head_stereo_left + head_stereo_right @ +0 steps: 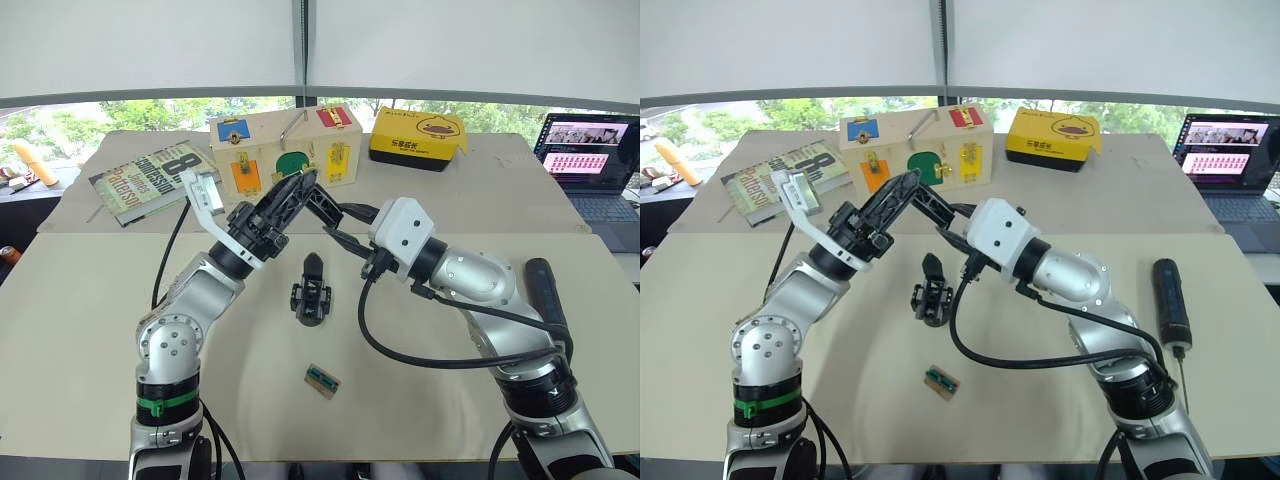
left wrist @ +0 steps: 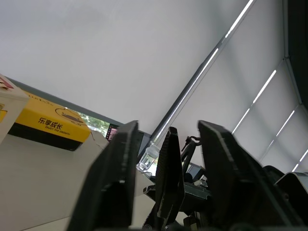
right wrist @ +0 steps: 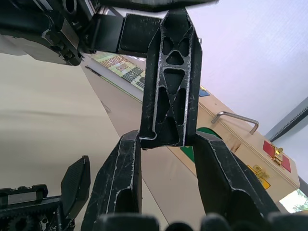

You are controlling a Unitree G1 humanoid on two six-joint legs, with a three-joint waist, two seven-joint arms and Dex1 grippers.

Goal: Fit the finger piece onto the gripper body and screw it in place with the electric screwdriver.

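Note:
Above the middle of the table my two grippers meet tip to tip. The black lattice finger piece (image 3: 171, 82) stands upright with its base pinched between my right gripper's (image 1: 335, 222) fingers. My left gripper (image 1: 293, 195) is open, its fingers either side of the piece's other end with a gap on each side. The gripper body (image 1: 311, 293), a small black block with one pointed claw, lies on the table just below them. The dark electric screwdriver (image 1: 1170, 305) lies on the table at the right, beside my right forearm, bit towards me.
A small brown-and-green card (image 1: 322, 379) lies in front of the gripper body. At the back stand a wooden latch box (image 1: 285, 145), a yellow box (image 1: 417, 137) and a book (image 1: 150, 180). A laptop (image 1: 595, 160) sits at the far right.

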